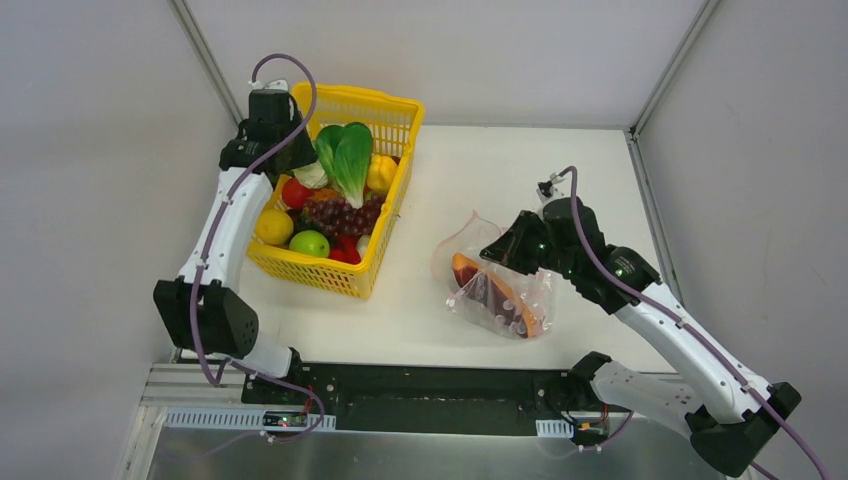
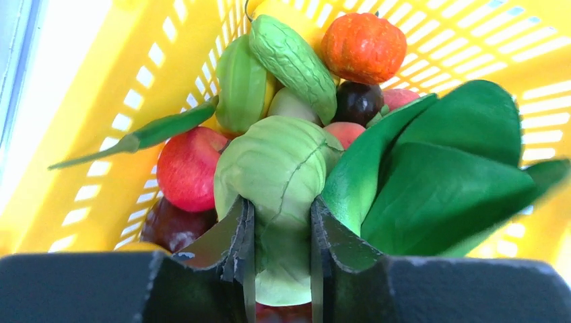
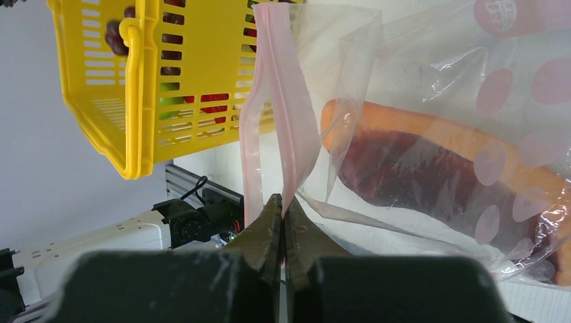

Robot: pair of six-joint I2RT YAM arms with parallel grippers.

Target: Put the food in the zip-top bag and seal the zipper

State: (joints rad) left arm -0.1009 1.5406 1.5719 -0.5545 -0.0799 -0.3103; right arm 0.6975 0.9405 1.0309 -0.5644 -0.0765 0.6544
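Picking from the basket (image 1: pixel 398 108) is the step I judge myself to be in. It stands at the far left corner of the tabletop (image 1: pixel 480 170), piled with food (image 1: pixel 335 215). My left gripper (image 2: pixel 281 205) is down inside it, jaws drawn narrow, with a finger pressed to each side of a pale green cabbage (image 2: pixel 276 161). Dark leafy greens (image 2: pixel 444 175) touch the cabbage on one side and a red fruit (image 2: pixel 187 168) on the other.

My right gripper (image 3: pixel 283 205) is pinched tight on the zipper (image 3: pixel 275 101), holding up one lip of the zip-top bag (image 3: pixel 431 74). The bag lies right of the middle of the tabletop, towards its near edge, with its mouth open towards the basket. An orange and dark purple piece (image 3: pixel 417 168) is already inside.

Next I'd want a straight lift so the neighbours don't drag along, then a carry across to that open mouth. Sealing is a long way off, I reckon, with the basket this full.
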